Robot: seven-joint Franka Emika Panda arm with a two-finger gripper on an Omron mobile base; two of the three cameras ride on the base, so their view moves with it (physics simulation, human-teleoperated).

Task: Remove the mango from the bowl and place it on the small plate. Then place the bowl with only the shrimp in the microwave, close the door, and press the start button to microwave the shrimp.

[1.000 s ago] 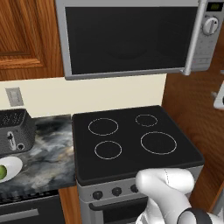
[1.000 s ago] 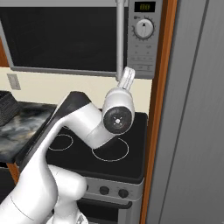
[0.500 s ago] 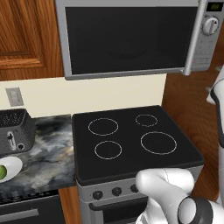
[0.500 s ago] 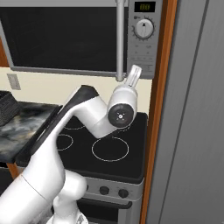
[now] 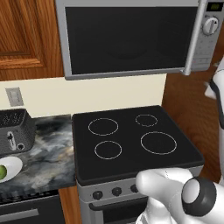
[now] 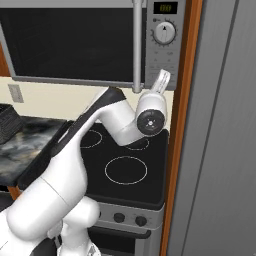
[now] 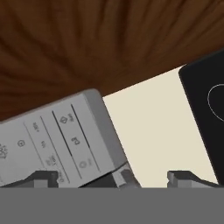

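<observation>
Nearest, the white arm's base rises in front of the black glass stove, four burner rings on top, knobs along its front. At 9 o'clock of the stove, marbled grey counter carries a dark toaster and the small plate with the mango on it. Gripper is raised toward 2 o'clock, just under the microwave control panel; fingertips stand wide apart, holding nothing. The door is shut. Wood cabinets and cream wall lie behind.
</observation>
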